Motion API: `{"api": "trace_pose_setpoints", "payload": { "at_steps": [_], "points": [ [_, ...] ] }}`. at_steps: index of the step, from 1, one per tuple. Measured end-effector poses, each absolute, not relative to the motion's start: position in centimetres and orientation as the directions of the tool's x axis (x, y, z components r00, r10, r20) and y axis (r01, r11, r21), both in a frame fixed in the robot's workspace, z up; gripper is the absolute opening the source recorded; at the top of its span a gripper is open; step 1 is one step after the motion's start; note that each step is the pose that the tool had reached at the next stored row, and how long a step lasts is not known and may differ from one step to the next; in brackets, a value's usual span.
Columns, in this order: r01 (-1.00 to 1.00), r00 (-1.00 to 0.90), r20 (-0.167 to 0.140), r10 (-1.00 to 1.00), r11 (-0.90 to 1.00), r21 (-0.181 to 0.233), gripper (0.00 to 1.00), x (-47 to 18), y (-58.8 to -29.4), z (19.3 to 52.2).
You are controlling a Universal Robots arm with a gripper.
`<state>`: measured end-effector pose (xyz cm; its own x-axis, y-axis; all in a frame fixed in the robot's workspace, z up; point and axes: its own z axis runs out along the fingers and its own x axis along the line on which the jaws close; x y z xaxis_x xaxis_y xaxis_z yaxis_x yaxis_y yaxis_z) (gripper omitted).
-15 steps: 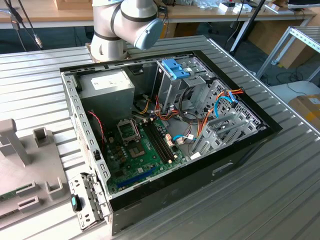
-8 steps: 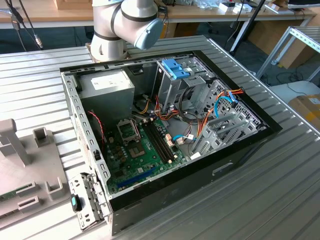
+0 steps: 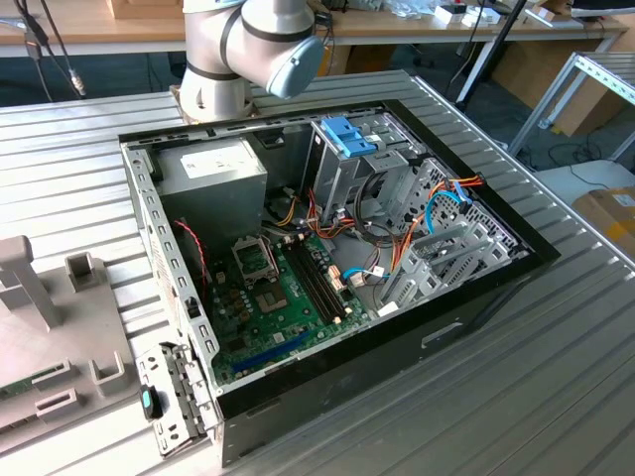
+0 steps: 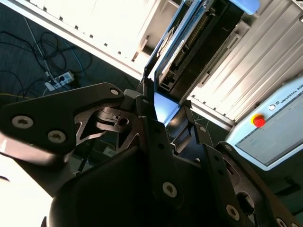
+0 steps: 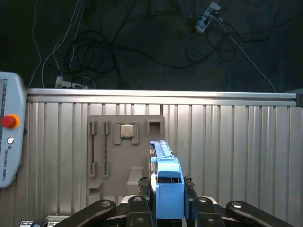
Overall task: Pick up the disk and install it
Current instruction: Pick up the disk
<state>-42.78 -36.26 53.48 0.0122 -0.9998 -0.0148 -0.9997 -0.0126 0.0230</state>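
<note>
My jaws are clenched on the disk [image 5: 168, 189], edge-on over the bench [image 5: 236, 142]. I judge it stiff, dense, shock-sensitive and smooth, best held by its rigid blue-railed sides.

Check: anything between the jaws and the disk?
Nothing visible. In the first wrist view the gripper has its jaws clamped straight on the disk, one on each side.
</note>
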Motion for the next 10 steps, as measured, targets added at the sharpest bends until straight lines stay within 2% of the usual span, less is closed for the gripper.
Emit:
{"api": "trace_pose_setpoints", "payload": {
  "at_steps": [10],
  "points": [
    [-1.0, 0.012, -0.015, -1.0, -0.013, 0.023, 0.36, -40.3, -35.9, 53.5]
  ]
}}
